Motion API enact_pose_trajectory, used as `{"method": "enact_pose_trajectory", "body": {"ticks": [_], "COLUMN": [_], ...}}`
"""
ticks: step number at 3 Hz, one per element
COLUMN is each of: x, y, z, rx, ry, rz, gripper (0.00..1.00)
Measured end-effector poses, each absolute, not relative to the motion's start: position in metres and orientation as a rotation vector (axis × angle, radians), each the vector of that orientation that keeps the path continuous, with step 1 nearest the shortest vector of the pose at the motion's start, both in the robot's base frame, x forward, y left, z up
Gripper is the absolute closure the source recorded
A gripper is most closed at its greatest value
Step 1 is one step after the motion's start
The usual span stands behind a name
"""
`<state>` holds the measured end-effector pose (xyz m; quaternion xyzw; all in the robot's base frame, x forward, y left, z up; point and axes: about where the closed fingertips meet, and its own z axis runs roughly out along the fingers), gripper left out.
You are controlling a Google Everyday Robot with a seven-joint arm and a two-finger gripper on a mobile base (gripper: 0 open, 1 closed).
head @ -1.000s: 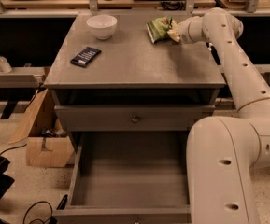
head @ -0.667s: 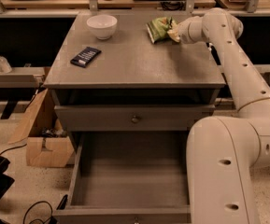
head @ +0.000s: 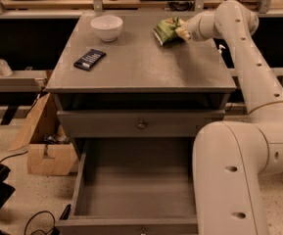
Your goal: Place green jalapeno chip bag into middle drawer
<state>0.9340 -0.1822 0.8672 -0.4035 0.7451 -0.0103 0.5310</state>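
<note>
The green jalapeno chip bag (head: 166, 31) is at the back right of the cabinet top (head: 141, 62), crumpled and tilted. My gripper (head: 181, 32) reaches in from the right and is shut on the bag's right end, low over the surface. The middle drawer (head: 136, 187) is pulled out below, towards the camera, a deep grey tray with a bare floor. My arm's large lower link (head: 229, 180) covers its right side.
A white bowl (head: 106, 27) stands at the back left of the top and a flat dark bar (head: 89, 59) lies at the left. The upper drawer front with its knob (head: 142, 125) is shut. A cardboard box (head: 43, 146) sits on the floor at the left.
</note>
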Motion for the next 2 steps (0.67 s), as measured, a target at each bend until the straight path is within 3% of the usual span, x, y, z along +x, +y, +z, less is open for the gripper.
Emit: {"method": "enact_pose_trajectory", "body": {"ticks": [2], "x": [0.896], "y": [-0.19], "z": [0.901], "rx": [-0.983], "ry": [1.798], "rz": [0.033], "gripper": [1.0]}}
